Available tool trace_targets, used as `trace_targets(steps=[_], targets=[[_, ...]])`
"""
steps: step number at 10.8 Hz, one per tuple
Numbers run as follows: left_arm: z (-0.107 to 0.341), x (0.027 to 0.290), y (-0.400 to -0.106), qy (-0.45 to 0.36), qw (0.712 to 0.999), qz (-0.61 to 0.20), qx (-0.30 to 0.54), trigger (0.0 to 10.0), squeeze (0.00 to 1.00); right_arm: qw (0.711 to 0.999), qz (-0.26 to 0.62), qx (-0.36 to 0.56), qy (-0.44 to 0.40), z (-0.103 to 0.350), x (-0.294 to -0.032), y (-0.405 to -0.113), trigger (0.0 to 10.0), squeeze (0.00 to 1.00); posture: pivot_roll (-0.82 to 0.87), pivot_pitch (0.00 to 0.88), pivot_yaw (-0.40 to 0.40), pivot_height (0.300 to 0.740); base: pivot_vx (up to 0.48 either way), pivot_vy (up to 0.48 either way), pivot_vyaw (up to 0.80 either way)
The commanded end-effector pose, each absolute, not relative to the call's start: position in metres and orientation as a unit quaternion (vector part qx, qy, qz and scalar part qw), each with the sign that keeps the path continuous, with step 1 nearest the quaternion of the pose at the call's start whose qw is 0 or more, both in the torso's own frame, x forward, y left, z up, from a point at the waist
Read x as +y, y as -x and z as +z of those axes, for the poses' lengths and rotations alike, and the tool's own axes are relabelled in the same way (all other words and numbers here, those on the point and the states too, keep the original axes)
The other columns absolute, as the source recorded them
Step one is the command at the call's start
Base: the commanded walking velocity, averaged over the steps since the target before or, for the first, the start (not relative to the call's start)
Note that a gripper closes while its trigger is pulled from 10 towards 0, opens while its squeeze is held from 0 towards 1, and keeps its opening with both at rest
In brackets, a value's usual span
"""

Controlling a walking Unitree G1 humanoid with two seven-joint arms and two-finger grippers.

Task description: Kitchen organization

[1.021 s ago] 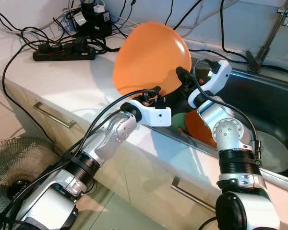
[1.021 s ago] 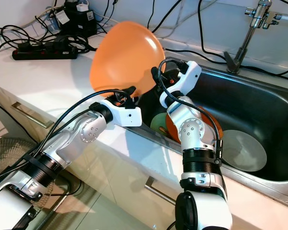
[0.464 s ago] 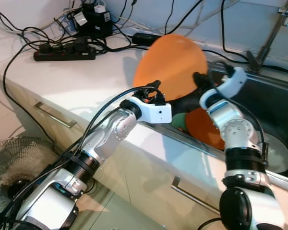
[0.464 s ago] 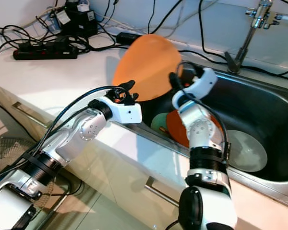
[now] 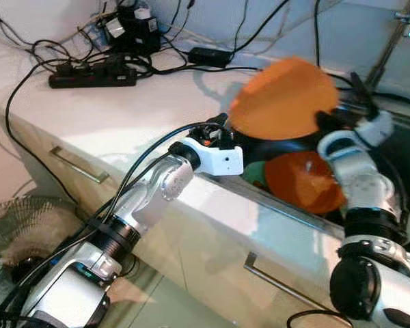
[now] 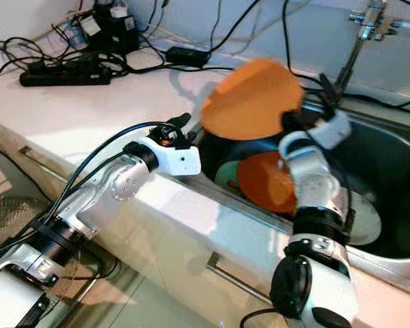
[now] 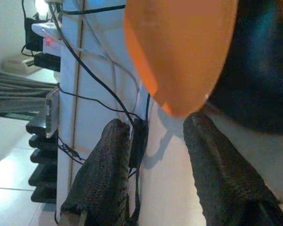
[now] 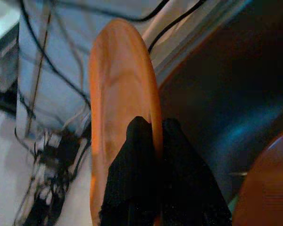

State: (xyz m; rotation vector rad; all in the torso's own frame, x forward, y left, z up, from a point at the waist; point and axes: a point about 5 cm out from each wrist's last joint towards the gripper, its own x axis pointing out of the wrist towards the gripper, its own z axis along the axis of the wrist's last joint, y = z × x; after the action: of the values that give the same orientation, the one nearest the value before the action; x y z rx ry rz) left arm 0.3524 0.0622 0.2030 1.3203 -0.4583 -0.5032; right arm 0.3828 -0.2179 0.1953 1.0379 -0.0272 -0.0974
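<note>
The right gripper (image 8: 148, 141) has its jaws clamped on the rim of an orange plate (image 5: 285, 99), holding it above the sink (image 6: 389, 164). The left gripper (image 7: 155, 155), jaws apart and empty, sits over the surface (image 5: 123, 109) just beside that plate.

My right gripper (image 8: 151, 165) pinches the rim of a tilted orange plate (image 6: 253, 99), held above the sink (image 6: 396, 164) where another orange plate (image 6: 266, 181) leans.
</note>
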Motion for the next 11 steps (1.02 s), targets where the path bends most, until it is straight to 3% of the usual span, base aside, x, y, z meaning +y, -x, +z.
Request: trace_targets(steps=[1,2,4,7,8,9,10,11], targets=[[0.204,0.065,-0.352,-0.596,0.743,-0.222,-0.209,10.0,0.0,0.86,-0.042,-0.039,-0.508,0.208,-0.221,-0.385,0.0,0.0,0.18,0.037,0.042,0.74,0.0,0.0,0.0],[0.202,0.069,-0.351,-0.59,0.751,-0.218,-0.204,10.0,0.0,0.855,-0.059,-0.037,-0.513,0.203,-0.228,-0.383,0.0,0.0,0.17,0.038,0.045,0.74,0.0,0.0,0.0],[0.199,0.088,-0.356,-0.556,0.789,-0.187,-0.183,10.0,0.0,0.877,-0.083,-0.04,-0.472,0.196,-0.245,-0.378,0.0,0.0,0.17,0.048,0.041,0.74,0.0,0.0,0.0],[0.2,0.119,-0.365,-0.469,0.862,-0.124,-0.146,10.0,0.0,0.895,-0.126,-0.016,-0.429,0.179,-0.262,-0.372,0.0,0.0,0.18,0.054,0.04,0.74,0.0,0.0,0.0],[0.2,0.131,-0.367,-0.385,0.908,-0.097,-0.131,10.0,0.0,0.912,-0.127,-0.008,-0.391,0.176,-0.26,-0.372,10.0,0.0,0.18,0.056,0.041,0.74,0.0,0.0,0.0],[0.198,0.135,-0.367,-0.288,0.946,-0.087,-0.118,10.0,0.0,0.933,-0.131,-0.008,-0.334,0.175,-0.258,-0.373,10.0,0.0,0.18,0.058,0.039,0.74,0.0,0.0,0.0],[0.198,0.135,-0.365,-0.235,0.961,-0.089,-0.115,10.0,0.0,0.953,-0.139,-0.001,-0.27,0.174,-0.258,-0.373,10.0,0.0,0.18,0.06,0.038,0.74,0.0,0.0,0.0],[0.2,0.134,-0.363,-0.196,0.97,-0.088,-0.114,10.0,0.0,0.955,-0.144,0.001,-0.258,0.173,-0.259,-0.374,10.0,0.0,0.18,0.062,0.035,0.74,0.0,0.0,0.0]])
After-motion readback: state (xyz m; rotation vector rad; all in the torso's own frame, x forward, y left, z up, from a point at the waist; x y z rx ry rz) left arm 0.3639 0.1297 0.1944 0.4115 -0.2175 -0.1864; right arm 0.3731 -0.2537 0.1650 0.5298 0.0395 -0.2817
